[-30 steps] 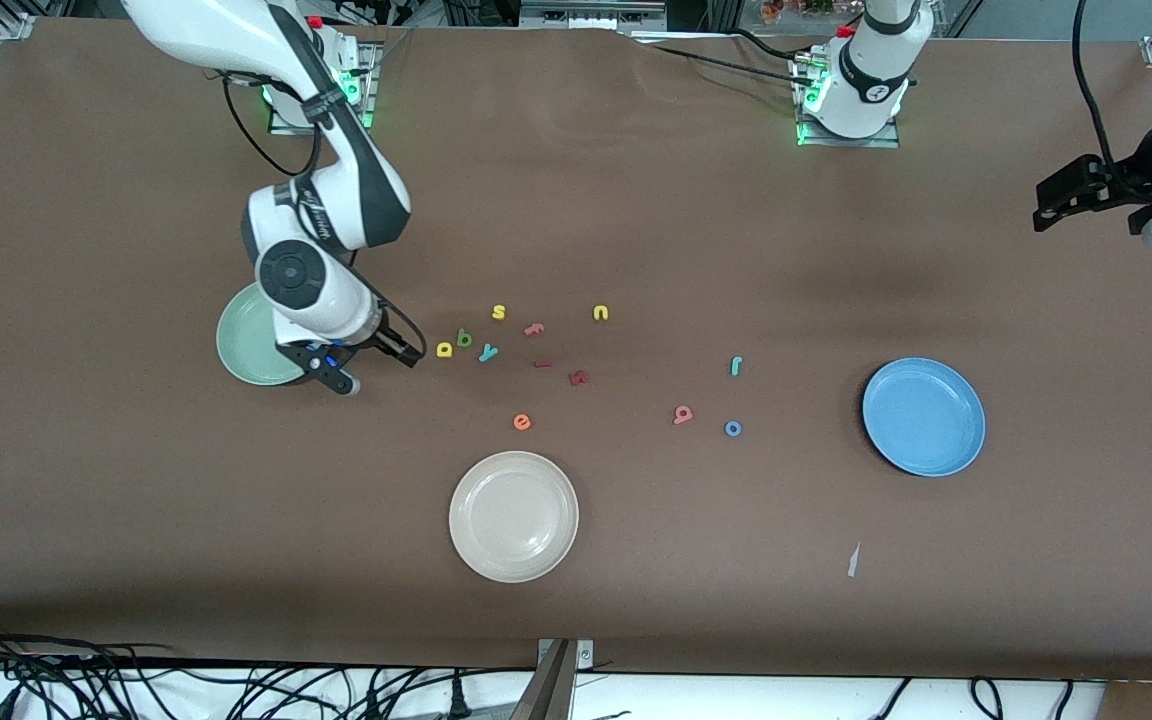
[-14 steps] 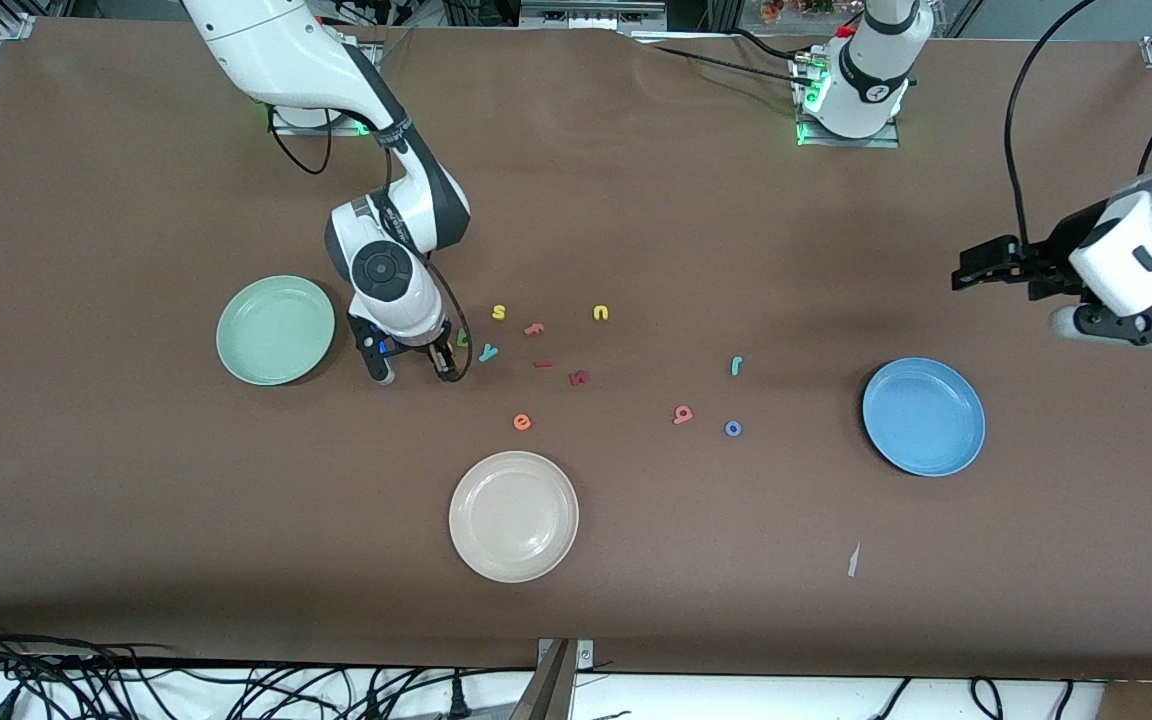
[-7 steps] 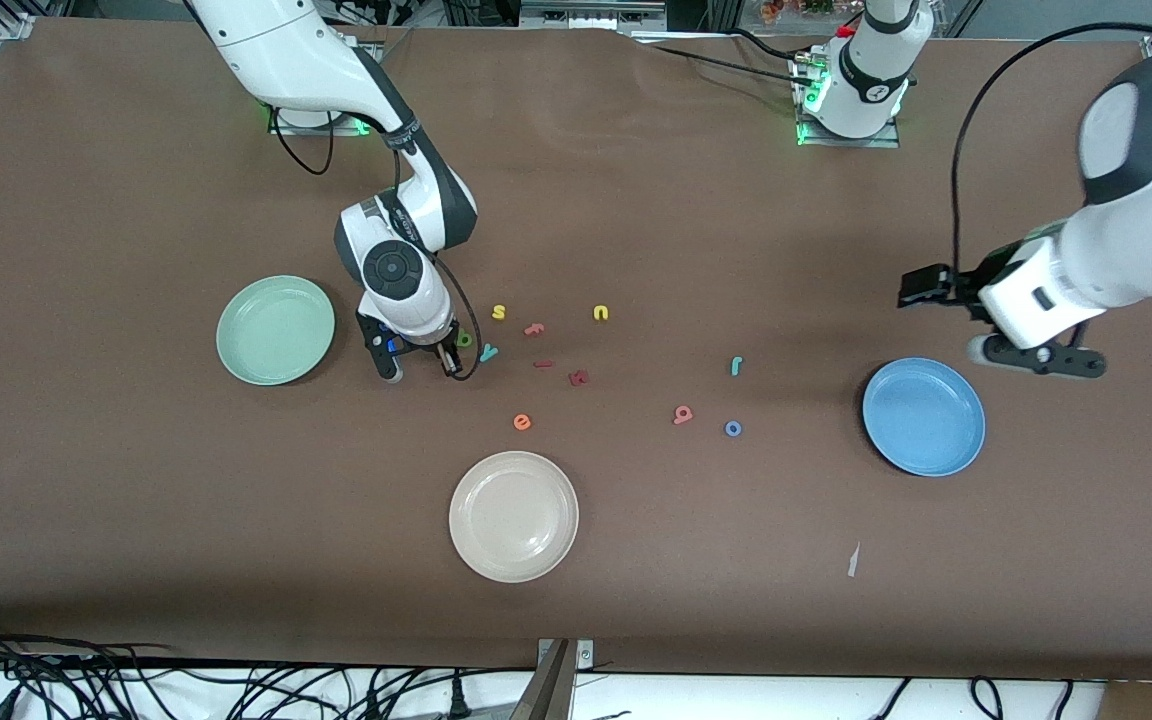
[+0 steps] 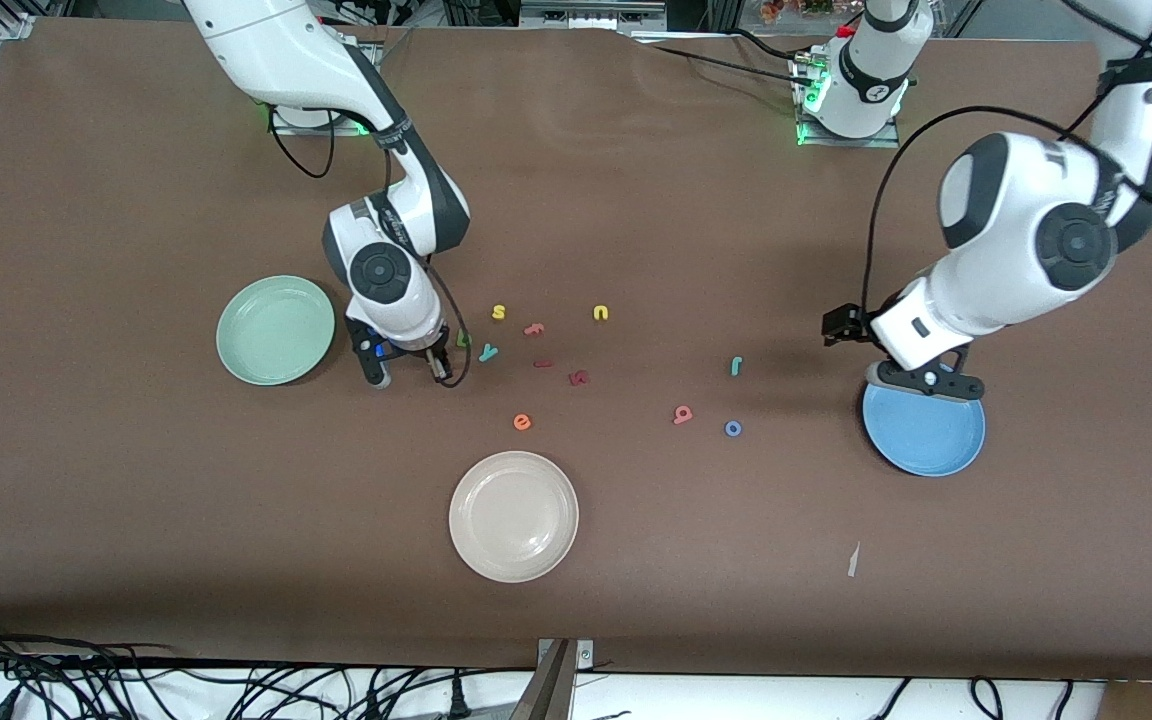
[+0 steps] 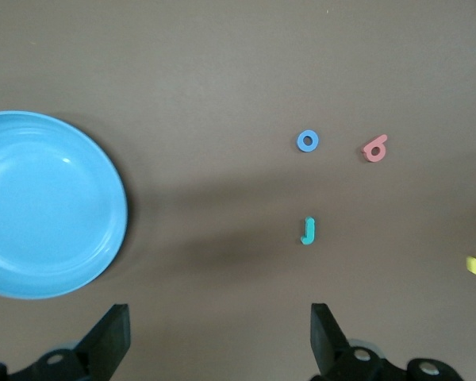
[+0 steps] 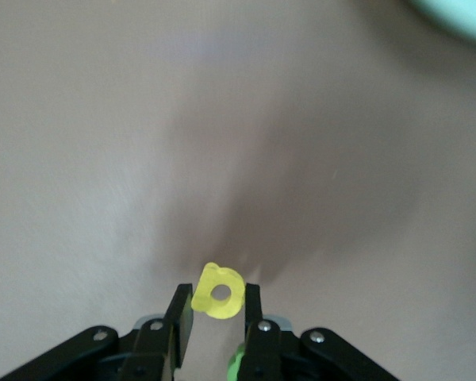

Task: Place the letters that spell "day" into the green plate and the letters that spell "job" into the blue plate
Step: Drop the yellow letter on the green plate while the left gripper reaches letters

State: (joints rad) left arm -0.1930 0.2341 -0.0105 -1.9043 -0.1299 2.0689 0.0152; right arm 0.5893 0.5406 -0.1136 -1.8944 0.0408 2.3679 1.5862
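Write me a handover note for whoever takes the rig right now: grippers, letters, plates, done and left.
Right gripper: shut on the yellow letter, beside the green plate.
Left gripper: open, empty, over the blue plate's rim.
Green letter and teal y lie on the table by the right gripper.
Teal j, pink letter, blue o lie together, toward the blue plate.
Done: nothing in either plate.
Left: all the letters.

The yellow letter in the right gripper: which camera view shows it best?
The right wrist view: the yellow letter sits clamped between the right gripper fingers, its hole plain. In the front view the arm hides it. The left wrist view does not show it.
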